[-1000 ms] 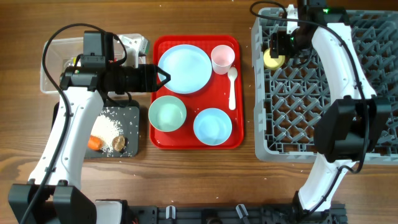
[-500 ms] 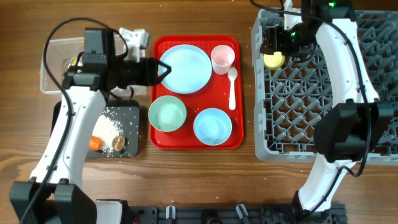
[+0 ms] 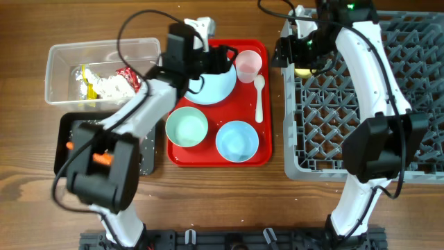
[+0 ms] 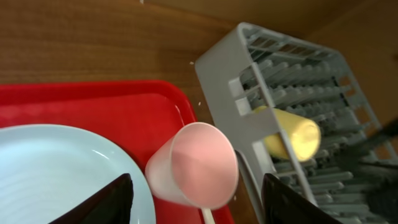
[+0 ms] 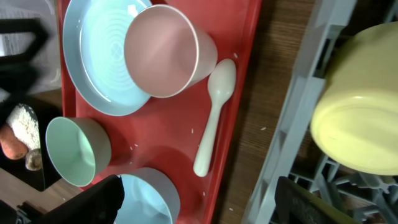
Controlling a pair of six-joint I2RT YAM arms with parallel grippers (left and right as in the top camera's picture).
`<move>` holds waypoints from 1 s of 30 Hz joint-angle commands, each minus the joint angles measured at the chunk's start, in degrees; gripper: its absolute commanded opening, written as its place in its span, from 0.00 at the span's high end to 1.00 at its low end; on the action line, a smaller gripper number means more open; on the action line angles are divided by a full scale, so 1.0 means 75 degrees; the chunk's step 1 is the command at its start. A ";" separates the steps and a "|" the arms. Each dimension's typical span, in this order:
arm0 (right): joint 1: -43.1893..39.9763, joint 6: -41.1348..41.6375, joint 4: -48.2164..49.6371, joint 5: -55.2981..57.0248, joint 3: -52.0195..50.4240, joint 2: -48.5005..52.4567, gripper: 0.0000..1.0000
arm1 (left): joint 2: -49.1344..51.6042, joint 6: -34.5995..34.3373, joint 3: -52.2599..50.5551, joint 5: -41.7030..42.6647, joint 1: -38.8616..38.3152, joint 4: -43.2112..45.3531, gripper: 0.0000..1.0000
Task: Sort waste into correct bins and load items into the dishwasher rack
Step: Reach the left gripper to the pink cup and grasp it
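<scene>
Plastic rack (image 3: 312, 128) — glossy tray (image 3: 210, 154) (wooden table (image 3: 208, 201)).

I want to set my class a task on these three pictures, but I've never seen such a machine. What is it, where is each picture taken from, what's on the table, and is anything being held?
It is a robot with two white arms, left and right, at a wooden table, each ending in two-finger jaws. One picture looks down from above; the other two come from wrist cameras, where the dark fingers at the bottom edge belong to the jaws. A red tray holds a blue plate, two pale bowls, a pink cup and a white spoon. The grey rack holds a yellow cup. A clear tub contains wrappers and tissue; a black tub is partly hidden under the left arm. Both jaws are open, holding nothing; the left pair faces the pink cup.
</scene>
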 commanded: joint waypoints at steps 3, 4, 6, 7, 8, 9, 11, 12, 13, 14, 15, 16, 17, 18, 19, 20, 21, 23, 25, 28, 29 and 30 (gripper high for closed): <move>0.0117 0.0006 0.0015 0.0256 0.0099 -0.0137 0.19 | 0.0656 -0.0382 0.0023 -0.0906 -0.0402 0.0475 0.34; 0.0117 0.0015 0.0012 0.0280 0.0099 -0.0137 0.19 | 0.0688 -0.0382 0.0023 -0.1116 -0.0446 0.0443 0.34; 0.0117 0.0015 0.0009 0.0283 0.0099 -0.0137 0.19 | 0.0726 -0.0376 0.0023 -0.1335 -0.0533 0.0443 0.35; 0.0117 0.0015 0.0012 0.0280 0.0099 -0.0137 0.19 | 0.0755 -0.0379 0.0023 -0.1335 -0.0577 0.0449 0.35; 0.0117 0.0012 0.0012 0.0280 0.0099 -0.0137 0.19 | 0.0766 -0.0379 0.0023 -0.1338 -0.0627 0.0443 0.36; 0.0117 0.0015 0.0015 0.0283 0.0099 -0.0137 0.18 | 0.0801 -0.0379 0.0023 -0.1448 -0.0694 0.0396 0.37; 0.0117 0.0015 0.0015 0.0283 0.0099 -0.0137 0.19 | 0.0854 -0.0382 0.0023 -0.1821 -0.0787 0.0326 0.41; 0.0117 0.0015 0.0015 0.0283 0.0099 -0.0137 0.19 | 0.0912 -0.0382 0.0023 -0.2119 -0.0848 0.0306 0.41; 0.0117 0.0012 0.0015 0.0283 0.0099 -0.0137 0.18 | 0.0962 -0.0385 0.0023 -0.2238 -0.0877 0.0306 0.42; 0.0117 0.0012 0.0012 0.0283 0.0099 -0.0137 0.19 | 0.1020 -0.0382 0.0023 -0.2305 -0.0918 0.0329 0.42; 0.0117 0.0009 0.0012 0.0283 0.0099 -0.0137 0.19 | 0.1067 -0.0382 0.0023 -0.2302 -0.0944 0.0335 0.42; 0.0117 0.0012 0.0012 0.0283 0.0099 -0.0137 0.19 | 0.1081 -0.0382 0.0023 -0.2302 -0.0959 0.0338 0.42; 0.0117 0.0012 0.0012 0.0283 0.0099 -0.0137 0.18 | 0.1090 -0.0385 0.0023 -0.2302 -0.0959 0.0338 0.42; 0.0117 0.0009 0.0015 0.0283 0.0099 -0.0137 0.19 | 0.1090 -0.0382 0.0023 -0.2305 -0.0956 0.0341 0.42; 0.0117 0.0012 0.0015 0.0280 0.0099 -0.0137 0.18 | 0.1090 -0.0385 0.0023 -0.2302 -0.0956 0.0344 0.42; 0.0117 0.0012 0.0015 0.0283 0.0099 -0.0137 0.19 | 0.1090 -0.0382 0.0023 -0.2305 -0.0956 0.0341 0.42; 0.0117 0.0009 0.0015 0.0283 0.0099 -0.0137 0.19 | 0.1093 -0.0382 0.0023 -0.2305 -0.0956 0.0338 0.42; 0.0117 0.0009 0.0015 0.0283 0.0099 -0.0137 0.18 | 0.1137 -0.0385 0.0023 -0.2302 -0.0956 0.0341 0.46; 0.0117 0.0009 0.0015 0.0286 0.0099 -0.0137 0.18 | 0.1180 -0.0382 0.0023 -0.2305 -0.0956 0.0338 0.61; 0.0117 0.0006 0.0015 0.0286 0.0099 -0.0137 0.18 | 0.1189 -0.0382 0.0023 -0.2302 -0.0956 0.0341 0.66; 0.0117 0.0006 0.0015 0.0286 0.0099 -0.0137 0.18 | 0.1192 -0.0379 0.0023 -0.2302 -0.0956 0.0341 0.66; 0.0117 0.0006 0.0015 0.0289 0.0099 -0.0137 0.18 | 0.1189 -0.0379 0.0023 -0.2302 -0.0956 0.0341 0.66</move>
